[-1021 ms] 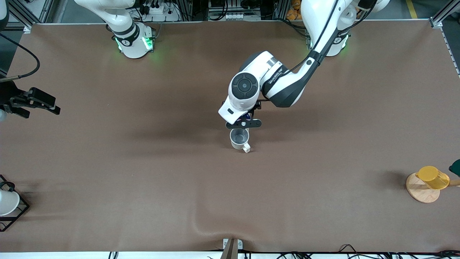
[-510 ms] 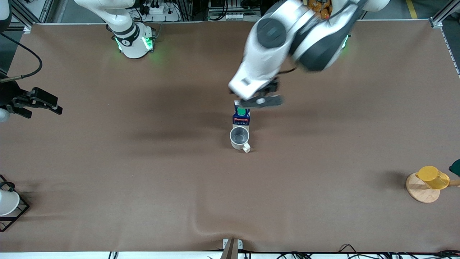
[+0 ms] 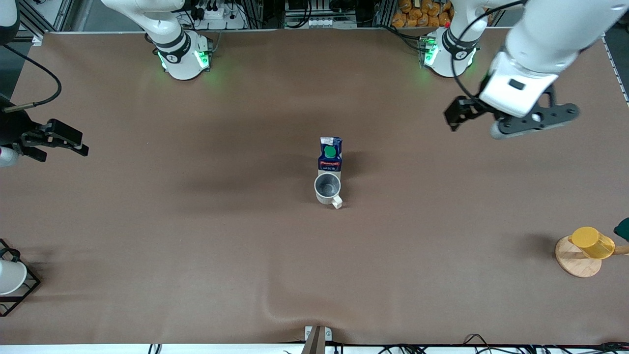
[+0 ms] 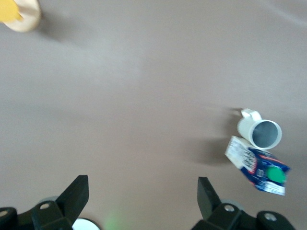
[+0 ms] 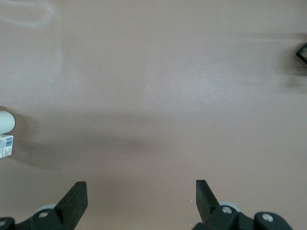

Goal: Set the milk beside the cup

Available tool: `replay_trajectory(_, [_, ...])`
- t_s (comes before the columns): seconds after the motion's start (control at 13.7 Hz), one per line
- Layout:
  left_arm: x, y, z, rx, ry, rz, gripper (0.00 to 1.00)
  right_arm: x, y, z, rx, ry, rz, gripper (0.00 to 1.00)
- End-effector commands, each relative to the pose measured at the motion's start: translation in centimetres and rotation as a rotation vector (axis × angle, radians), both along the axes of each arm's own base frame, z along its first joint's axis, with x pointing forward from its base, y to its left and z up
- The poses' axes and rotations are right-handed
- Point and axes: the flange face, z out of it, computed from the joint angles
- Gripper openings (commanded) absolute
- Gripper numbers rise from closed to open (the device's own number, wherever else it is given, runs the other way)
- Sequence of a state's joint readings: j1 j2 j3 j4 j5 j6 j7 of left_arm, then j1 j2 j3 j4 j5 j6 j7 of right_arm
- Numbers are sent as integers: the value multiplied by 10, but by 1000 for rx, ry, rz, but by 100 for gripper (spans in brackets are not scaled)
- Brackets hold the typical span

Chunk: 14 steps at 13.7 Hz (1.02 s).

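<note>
The milk [image 3: 330, 154], a dark blue carton with a green cap, stands upright mid-table. The cup [image 3: 327, 189], a grey-cream mug, stands right beside it, nearer to the front camera. Whether they touch I cannot tell. My left gripper [image 3: 462, 114] is open and empty, up in the air over bare table toward the left arm's end. The left wrist view shows its open gripper [image 4: 142, 191], the milk [image 4: 261, 170] and the cup [image 4: 261, 132]. My right gripper [image 3: 73, 142] waits open at the right arm's end. The right wrist view shows its gripper [image 5: 139, 194] open over bare table.
A yellow cup [image 3: 592, 242] lies on a round wooden board [image 3: 577, 264] at the left arm's end, with a dark green thing [image 3: 623, 228] at the view's edge. A white cup in a black wire rack [image 3: 12, 280] stands at the right arm's end.
My left gripper has let go of the milk, risen and swung away toward the left arm's end. The milk stays standing beside the cup. The right arm has hardly moved.
</note>
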<state>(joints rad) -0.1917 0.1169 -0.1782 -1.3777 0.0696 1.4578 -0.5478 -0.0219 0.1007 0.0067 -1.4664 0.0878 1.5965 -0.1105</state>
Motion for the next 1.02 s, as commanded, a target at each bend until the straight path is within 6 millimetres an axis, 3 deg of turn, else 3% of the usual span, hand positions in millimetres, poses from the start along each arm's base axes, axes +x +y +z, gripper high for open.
replay_trajectory(0.0, [0, 33, -3, 32, 11, -12, 100, -8, 9, 6, -7, -12, 19, 100])
replay_trajectory(0.15, [0, 46, -5, 31, 21, 5, 100, -14, 12, 11, -8, -6, 24, 100])
replay_trajectory(0.36, [-16, 82, -11, 46, 53, 26, 100, -20, 9, 15, -10, -6, 22, 100])
replay_trajectory(0.58, [-14, 113, -11, 34, 63, 73, 100, -21, 3, 10, -12, 0, 14, 100])
replay_trajectory(0.73, [-14, 128, -7, -20, 66, 85, 100, -24, -4, -1, -106, 19, 22, 100])
replay_trajectory(0.95, [-25, 140, -5, -22, 74, 70, 100, -24, -8, 3, -121, -2, 18, 100])
